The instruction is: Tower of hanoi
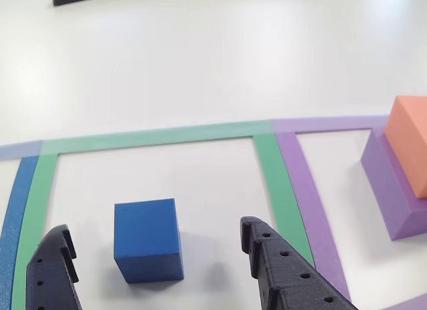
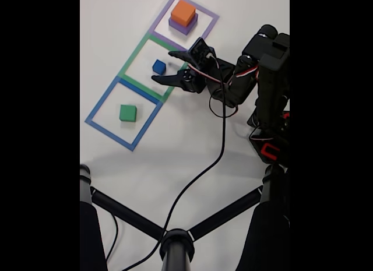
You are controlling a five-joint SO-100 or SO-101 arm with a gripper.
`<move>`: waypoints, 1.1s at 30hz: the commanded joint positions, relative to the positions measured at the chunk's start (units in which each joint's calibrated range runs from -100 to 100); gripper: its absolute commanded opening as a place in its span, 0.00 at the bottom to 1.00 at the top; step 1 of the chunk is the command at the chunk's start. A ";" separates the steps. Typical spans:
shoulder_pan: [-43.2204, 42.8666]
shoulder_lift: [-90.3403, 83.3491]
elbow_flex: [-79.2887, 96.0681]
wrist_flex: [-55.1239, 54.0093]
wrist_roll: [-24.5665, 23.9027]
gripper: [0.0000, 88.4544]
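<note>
From where I stand, three taped squares lie in a row on the white table (image 2: 192,143): the blue square (image 2: 123,113) holds a green cube (image 2: 127,112), the green square (image 2: 154,68) a blue cube (image 1: 148,240), and the purple square (image 2: 185,21) a purple block (image 1: 393,193) with an orange block (image 1: 413,147) on top. The gripper (image 1: 155,238) is spread wide and holds nothing. The blue cube sits between the fingers (image 1: 283,270), touching neither, nearer the left one in the other view.

The hand (image 1: 157,240) hangs low, fingers spread wide.
</note>
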 commanded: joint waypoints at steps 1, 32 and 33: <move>-1.19 2.68 -2.71 -3.82 0.79 0.32; -4.47 8.37 -5.98 -6.41 0.79 0.07; -4.47 8.29 -5.89 -6.25 0.79 0.06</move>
